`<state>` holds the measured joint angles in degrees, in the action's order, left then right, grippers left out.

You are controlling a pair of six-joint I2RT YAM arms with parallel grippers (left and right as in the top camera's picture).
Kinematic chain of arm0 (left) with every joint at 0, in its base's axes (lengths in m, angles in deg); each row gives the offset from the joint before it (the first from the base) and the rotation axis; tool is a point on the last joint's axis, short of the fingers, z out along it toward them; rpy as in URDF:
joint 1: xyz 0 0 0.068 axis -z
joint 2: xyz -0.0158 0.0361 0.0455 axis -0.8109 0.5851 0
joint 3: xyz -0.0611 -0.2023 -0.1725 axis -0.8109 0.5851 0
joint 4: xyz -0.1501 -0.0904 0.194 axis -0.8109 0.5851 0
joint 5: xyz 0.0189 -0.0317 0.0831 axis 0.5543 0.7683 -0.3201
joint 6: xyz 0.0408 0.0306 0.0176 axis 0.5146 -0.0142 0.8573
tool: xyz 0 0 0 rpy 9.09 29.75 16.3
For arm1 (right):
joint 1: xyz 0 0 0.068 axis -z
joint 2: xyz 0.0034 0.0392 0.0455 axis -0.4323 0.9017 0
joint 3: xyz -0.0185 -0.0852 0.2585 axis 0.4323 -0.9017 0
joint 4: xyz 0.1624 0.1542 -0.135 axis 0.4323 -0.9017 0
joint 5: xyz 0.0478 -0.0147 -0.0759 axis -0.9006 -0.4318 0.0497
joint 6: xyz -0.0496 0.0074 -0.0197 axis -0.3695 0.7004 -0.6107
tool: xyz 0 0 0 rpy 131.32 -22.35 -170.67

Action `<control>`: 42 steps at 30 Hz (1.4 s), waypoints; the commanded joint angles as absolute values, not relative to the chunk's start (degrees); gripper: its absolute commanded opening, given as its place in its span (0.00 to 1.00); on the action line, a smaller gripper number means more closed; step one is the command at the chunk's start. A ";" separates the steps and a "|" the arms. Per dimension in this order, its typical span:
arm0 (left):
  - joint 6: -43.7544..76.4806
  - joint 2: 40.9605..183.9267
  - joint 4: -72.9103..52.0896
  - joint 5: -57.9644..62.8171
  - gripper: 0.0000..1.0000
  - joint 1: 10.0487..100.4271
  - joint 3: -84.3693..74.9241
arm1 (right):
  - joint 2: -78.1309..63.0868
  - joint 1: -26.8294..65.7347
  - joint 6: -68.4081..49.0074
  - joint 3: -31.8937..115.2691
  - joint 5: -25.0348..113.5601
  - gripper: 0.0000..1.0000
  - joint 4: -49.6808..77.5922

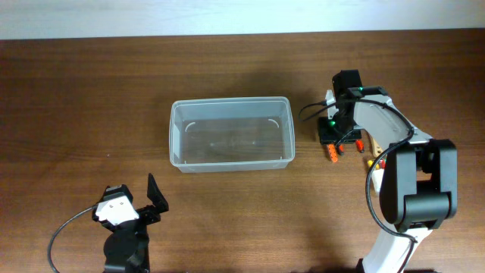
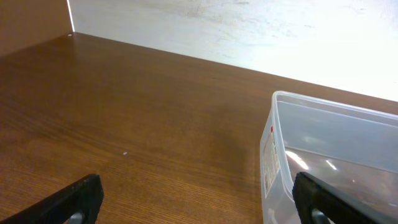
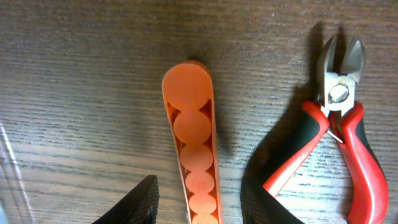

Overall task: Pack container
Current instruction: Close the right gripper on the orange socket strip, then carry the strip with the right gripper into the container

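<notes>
The container [image 1: 229, 101] is a large clear plastic tub in the middle of the table, and it looks empty. Its near corner and rim show in the left wrist view [image 2: 323, 102]. My left gripper [image 1: 155, 203] is open and empty near the front left, short of the tub; its fingers [image 2: 199, 205] are spread wide over bare wood. My right gripper [image 1: 339, 140] hangs over the tools right of the tub. It is open [image 3: 199, 205], with its fingers on either side of an orange tool handle with round recesses [image 3: 191, 124], not closed on it.
Red-and-black-handled side cutters [image 3: 339, 124] lie just right of the orange handle. More small tools and yellow bits [image 1: 369, 161] lie right of my right gripper. The orange tool's end [image 1: 331, 155] pokes out toward the front. A light wall runs along the table's far edge.
</notes>
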<state>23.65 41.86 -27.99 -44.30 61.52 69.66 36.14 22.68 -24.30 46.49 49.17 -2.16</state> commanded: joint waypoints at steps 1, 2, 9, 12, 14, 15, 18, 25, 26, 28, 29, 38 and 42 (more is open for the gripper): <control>24.16 41.49 -27.91 -44.50 0.99 61.70 69.83 | 36.51 22.26 -25.37 46.33 48.40 0.41 -1.57; 24.16 41.49 -27.91 -44.50 0.99 61.70 69.83 | 36.53 22.26 -25.74 46.33 48.38 0.41 -1.44; 24.16 41.49 -27.91 -44.50 0.99 61.70 69.83 | 36.57 22.26 -26.40 46.33 48.43 0.40 -0.87; 24.16 41.49 -27.91 -44.50 0.99 61.70 69.83 | 36.60 22.26 -26.40 46.33 48.43 0.36 -0.90; 24.16 41.49 -27.91 -44.50 0.99 61.70 69.83 | 36.64 22.26 -26.64 46.33 48.40 0.36 -0.85; 24.16 41.49 -27.91 -44.50 0.99 61.70 69.83 | 36.64 22.26 -26.81 46.27 48.43 0.36 -0.74; 24.16 41.49 -27.91 -44.50 0.99 61.70 69.83 | 36.64 22.26 -26.81 45.33 48.43 0.36 0.46; 24.16 41.49 -27.91 -44.50 0.99 61.70 69.83 | 36.68 22.26 -26.79 42.70 48.43 0.35 2.32; 24.16 41.49 -27.91 -44.50 0.99 61.70 69.83 | 36.68 22.26 -26.79 42.70 48.43 0.32 2.43; 24.16 41.49 -27.91 -44.50 0.99 61.70 69.83 | 36.68 22.26 -26.81 42.70 48.43 0.13 2.54; 24.16 41.49 -27.91 -44.50 0.99 61.70 69.83 | 36.68 22.26 -26.79 42.70 48.43 0.06 2.54; 24.16 41.49 -27.91 -44.50 0.99 61.70 69.83 | 35.94 22.26 -26.81 49.83 48.45 0.04 -2.67; 24.16 41.49 -27.91 -44.50 0.99 61.70 69.83 | 35.42 22.26 -26.88 61.79 48.40 0.04 -8.85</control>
